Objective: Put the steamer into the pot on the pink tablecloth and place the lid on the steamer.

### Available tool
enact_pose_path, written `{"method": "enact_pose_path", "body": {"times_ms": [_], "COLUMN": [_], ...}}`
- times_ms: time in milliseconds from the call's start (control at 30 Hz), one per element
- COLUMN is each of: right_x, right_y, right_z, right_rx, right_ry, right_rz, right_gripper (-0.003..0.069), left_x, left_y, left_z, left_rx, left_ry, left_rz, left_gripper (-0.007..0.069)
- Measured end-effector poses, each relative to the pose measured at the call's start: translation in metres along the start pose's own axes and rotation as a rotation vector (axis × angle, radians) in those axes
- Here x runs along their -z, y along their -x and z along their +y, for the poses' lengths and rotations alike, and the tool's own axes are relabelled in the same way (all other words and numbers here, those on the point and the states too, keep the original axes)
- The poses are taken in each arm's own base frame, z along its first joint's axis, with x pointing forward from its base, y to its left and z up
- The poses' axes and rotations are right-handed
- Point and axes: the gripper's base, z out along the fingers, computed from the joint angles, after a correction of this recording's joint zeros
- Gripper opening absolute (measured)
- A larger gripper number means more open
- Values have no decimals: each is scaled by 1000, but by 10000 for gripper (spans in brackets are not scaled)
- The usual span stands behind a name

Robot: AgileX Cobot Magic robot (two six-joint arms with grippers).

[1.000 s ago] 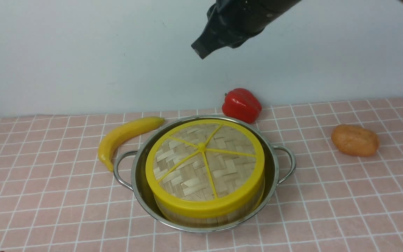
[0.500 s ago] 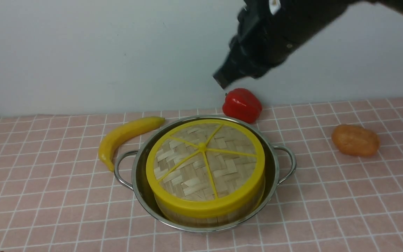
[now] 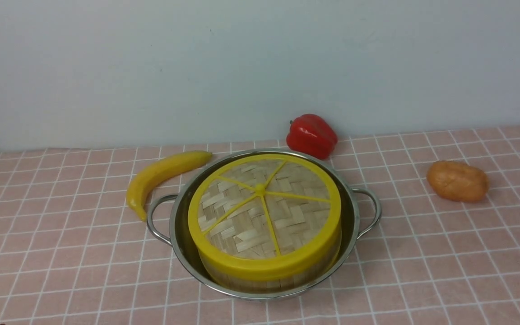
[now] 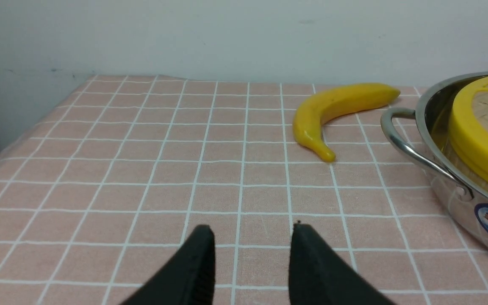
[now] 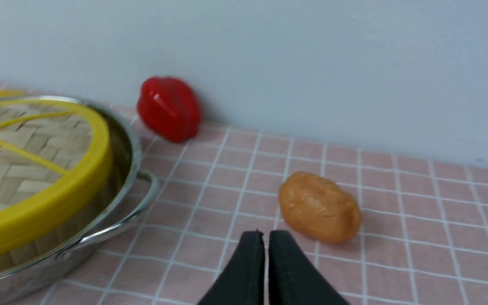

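Observation:
The steel pot (image 3: 363,212) stands on the pink tablecloth (image 3: 52,253) in the middle. The steamer (image 3: 269,280) sits inside it, its bamboo wall showing below the lid. The woven lid (image 3: 260,212) with yellow rim and spokes lies flat on the steamer. No gripper shows in the front view. My left gripper (image 4: 250,231) is open and empty, low over the cloth, apart from the pot (image 4: 439,165). My right gripper (image 5: 266,233) is shut and empty, near an orange potato-like item, apart from the pot (image 5: 129,156) and lid (image 5: 36,169).
A yellow banana (image 3: 160,174) lies by the pot's left handle. A red pepper (image 3: 311,134) stands behind the pot near the wall. An orange potato-like item (image 3: 457,180) lies on the right. The cloth's left edge drops off (image 4: 23,131).
The right arm, above the pot at the back, swung right and down and has left the front view. The pot, steamer and lid have not moved.

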Motion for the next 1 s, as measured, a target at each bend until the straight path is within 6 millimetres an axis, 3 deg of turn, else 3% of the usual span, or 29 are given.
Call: {"method": "enact_pose_path", "body": {"times_ms": [33, 200, 400, 567, 1000], "right_x": [10, 28, 38, 39, 39], "right_y": [-16, -52, -58, -72, -74], "right_z": [-4, -8, -8, -11, -10], "right_rx": [-8, -27, -41, -61, -98], "right_ry": [-32, -78, -86, -116, -109], "right_rz": [-48, -140, -207, -72, -58], "right_gripper": [42, 53, 69, 86, 111], "left_x": [0, 0, 0, 0, 0], "left_y": [0, 0, 0, 0, 0], "left_z": [0, 0, 0, 0, 0], "left_rx": [0, 0, 0, 0, 0], "left_ry": [0, 0, 0, 0, 0], "left_rz": [0, 0, 0, 0, 0], "left_gripper": [243, 243, 243, 243, 243]}}
